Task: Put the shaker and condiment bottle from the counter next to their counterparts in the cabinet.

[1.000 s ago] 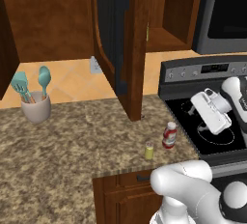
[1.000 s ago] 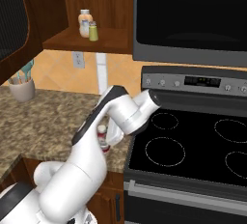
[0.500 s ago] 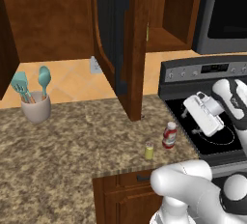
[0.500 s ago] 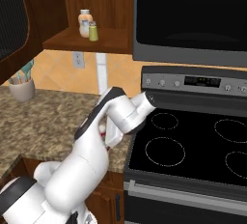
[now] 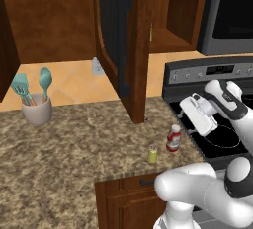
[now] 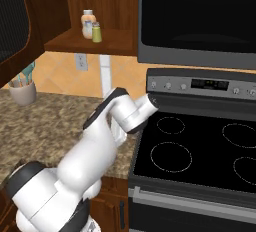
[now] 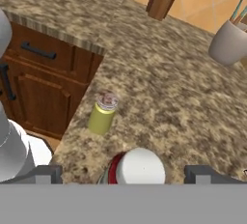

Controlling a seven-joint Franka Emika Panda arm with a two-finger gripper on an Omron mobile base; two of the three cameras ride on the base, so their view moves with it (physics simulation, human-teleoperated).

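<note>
- My gripper [image 7: 125, 172] hangs with its jaws spread wide and nothing between them, tilted above and to the stove side of the condiment bottle [image 7: 136, 166], whose white cap sits between my two fingertips in the hand view.
- That bottle stands upright on the counter [image 5: 74, 144] near its front edge, close to the stove [image 5: 217, 139].
- The shaker [image 5: 153, 154] stands just beside it, a little nearer the counter's edge, not touching it.
- I judge the step to be reaching for the bottle: next I must descend at a slant to the left, keeping the cap centred, then close on the body without nudging the shaker.
- Farther off, the cabinet [image 6: 95, 41] stands open, with the counterpart bottles [image 6: 91, 25] on its shelf.
- A utensil cup [image 5: 36, 108] sits well apart.
</note>
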